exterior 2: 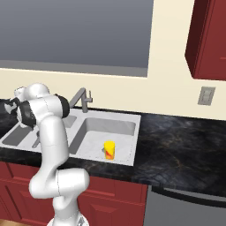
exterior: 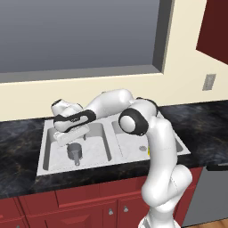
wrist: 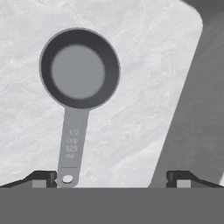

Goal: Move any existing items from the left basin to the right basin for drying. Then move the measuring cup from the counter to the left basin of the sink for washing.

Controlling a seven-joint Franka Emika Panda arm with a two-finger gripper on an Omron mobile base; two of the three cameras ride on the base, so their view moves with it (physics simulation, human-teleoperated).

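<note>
Yellow cup (exterior: 147,150) mostly hidden behind arm in left base view, only a sliver at 9 o'clock of forearm. Left basin (exterior 2: 22,134) largely blocked by arm in right base view. Fingertips (wrist: 43,178) cut off at 6 o'clock in hand view. Handle print beyond "1/2 cup" reads "125 ml".

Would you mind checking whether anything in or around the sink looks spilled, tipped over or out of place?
Nothing stands out. The measuring cup sits upright on the floor of the left basin, below the open gripper. The yellow cup stands upright in the right basin. No spill shows.
</note>
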